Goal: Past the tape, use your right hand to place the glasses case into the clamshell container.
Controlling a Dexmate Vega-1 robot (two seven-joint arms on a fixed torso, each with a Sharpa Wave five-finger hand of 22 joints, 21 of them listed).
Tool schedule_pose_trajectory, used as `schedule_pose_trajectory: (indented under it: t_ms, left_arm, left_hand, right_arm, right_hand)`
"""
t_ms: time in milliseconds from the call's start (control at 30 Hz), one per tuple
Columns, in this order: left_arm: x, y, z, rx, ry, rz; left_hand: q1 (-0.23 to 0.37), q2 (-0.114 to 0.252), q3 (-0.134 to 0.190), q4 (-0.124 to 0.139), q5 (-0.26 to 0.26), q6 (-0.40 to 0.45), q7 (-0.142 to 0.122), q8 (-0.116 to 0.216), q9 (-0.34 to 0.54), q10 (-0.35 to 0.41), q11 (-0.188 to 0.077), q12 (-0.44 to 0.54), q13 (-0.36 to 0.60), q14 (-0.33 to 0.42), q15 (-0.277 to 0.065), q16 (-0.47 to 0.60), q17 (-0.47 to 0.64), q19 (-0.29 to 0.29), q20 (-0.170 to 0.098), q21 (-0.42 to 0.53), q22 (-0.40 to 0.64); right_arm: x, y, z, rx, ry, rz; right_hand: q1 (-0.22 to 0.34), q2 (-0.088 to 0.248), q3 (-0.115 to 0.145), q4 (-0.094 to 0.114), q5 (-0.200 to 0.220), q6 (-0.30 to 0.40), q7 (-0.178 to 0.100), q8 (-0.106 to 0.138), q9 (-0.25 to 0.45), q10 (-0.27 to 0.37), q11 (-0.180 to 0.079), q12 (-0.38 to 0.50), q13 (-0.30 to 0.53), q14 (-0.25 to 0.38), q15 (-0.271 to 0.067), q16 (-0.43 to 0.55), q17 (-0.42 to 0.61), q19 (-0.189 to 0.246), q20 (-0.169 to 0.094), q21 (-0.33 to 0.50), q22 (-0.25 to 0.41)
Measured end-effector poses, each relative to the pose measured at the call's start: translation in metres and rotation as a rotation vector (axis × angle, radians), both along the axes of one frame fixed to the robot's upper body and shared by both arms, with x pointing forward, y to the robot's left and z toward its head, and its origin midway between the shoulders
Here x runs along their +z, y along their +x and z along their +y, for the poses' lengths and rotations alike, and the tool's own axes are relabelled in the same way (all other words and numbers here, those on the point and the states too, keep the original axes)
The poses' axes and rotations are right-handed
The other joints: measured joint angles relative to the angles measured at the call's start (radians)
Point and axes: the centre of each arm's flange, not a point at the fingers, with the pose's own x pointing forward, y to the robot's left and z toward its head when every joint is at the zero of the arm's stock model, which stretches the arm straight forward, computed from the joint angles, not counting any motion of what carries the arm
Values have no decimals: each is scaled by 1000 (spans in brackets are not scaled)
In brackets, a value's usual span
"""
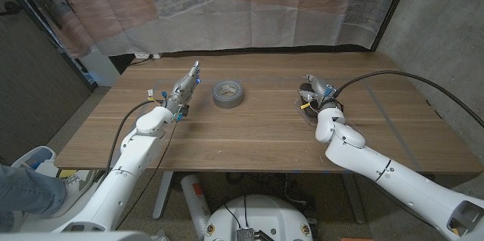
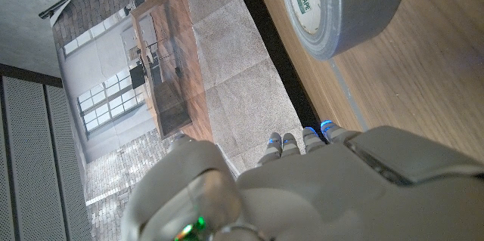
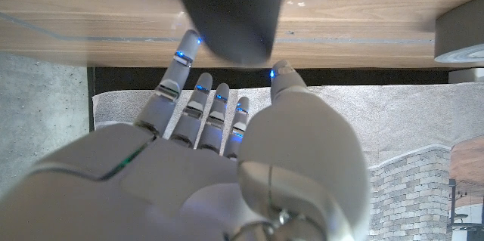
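Note:
A grey roll of tape lies at the middle of the table, also seen as the tape and the tape. My right hand is to its right, fingers stretched out and apart. A dark rounded glasses case lies on the wood just beyond the fingertips, between forefinger and thumb; I cannot tell if they touch it. In the head view a dark shape shows beside and under that hand. I cannot make out a clamshell container. My left hand stands left of the tape, fingers straight, holding nothing.
The wooden table has bare wood in front of both hands and to the far right. A backdrop printed with a picture of a room hangs behind the far edge. A person's leg shows at the lower left corner.

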Motion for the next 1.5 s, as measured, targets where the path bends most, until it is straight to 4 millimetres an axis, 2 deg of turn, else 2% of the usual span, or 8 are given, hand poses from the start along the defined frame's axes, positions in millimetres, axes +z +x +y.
schedule_pose_trajectory:
  t_ms: [367,533,733,933,1133,1233,1433,1500]
  left_arm:
    - [0,4,-2,-5,2,7]
    - [0,5,-2,-5,2,9]
    - [-1,6,-2,-5,1,10]
    - [-1,7,-2,-6,0,13]
    - [-2,8,-2,-7,0,13]
    - [-2,8,-2,-7,0,12]
    - [-2,9,-2,-9,0,12]
    - [-2,9,-3,-10,0,11]
  left_hand:
    - [0,0,-4,4,0,0,0,0,0,0,0,0,0,0,0,0,0,0,0,0,0]
    - [0,0,-4,4,0,0,0,0,0,0,0,0,0,0,0,0,0,0,0,0,0]
    - [0,0,-4,4,0,0,0,0,0,0,0,0,0,0,0,0,0,0,0,0,0]
    - [0,0,-4,4,-4,0,0,0,0,0,0,0,0,0,0,0,0,0,0,0,0]
    - [4,4,-4,4,-4,0,0,0,0,0,0,0,0,0,0,0,0,0,0,0,0]
    - [4,4,-4,4,-4,0,0,0,0,0,0,0,0,0,0,0,0,0,0,0,0]
    - [4,4,-4,4,-4,0,0,0,0,0,0,0,0,0,0,0,0,0,0,0,0]
    - [4,4,-4,4,-4,0,0,0,0,0,0,0,0,0,0,0,0,0,0,0,0]
  right_arm:
    - [0,0,-2,-3,-3,8]
    - [0,1,-3,-5,-2,8]
    - [1,0,-4,-4,-2,5]
    - [5,-1,-4,0,-1,-7]
    - [8,-4,-4,9,3,-19]
    - [10,-6,-4,22,5,-32]
    - [13,-8,-4,58,18,-54]
    - [14,-9,-7,66,25,-63]
  right_hand:
    - [-22,-4,-9,0,-21,-5,5,0,0,-18,0,0,0,-32,57,-11,-20,-71,70,-52,-21]
    - [-55,-5,-21,13,-30,-9,9,0,0,-22,4,-8,0,-51,76,-11,-26,-88,88,-73,-25]
    - [-65,-4,-24,15,-38,-13,13,0,0,-27,9,-8,0,-57,82,-18,-30,-95,95,-80,-25]
    - [-77,0,-28,20,-38,-13,13,0,0,-31,13,-8,0,-65,84,-18,-30,-106,92,-92,-25]
    - [-108,5,-33,31,-47,-13,12,0,-3,-38,9,-8,0,-102,39,-18,-37,-157,76,-132,-25]
    - [-115,12,-33,31,-47,-13,12,0,-5,-38,9,-8,0,-109,18,-18,-39,-175,58,-146,-25]
    - [-124,13,-33,31,-51,-9,9,0,-5,-38,9,-8,0,-116,0,-18,-43,-188,9,-160,-25]
    - [-124,13,-33,31,-51,-9,9,0,-5,-38,9,-8,0,-120,-4,-18,-44,-194,3,-161,-25]
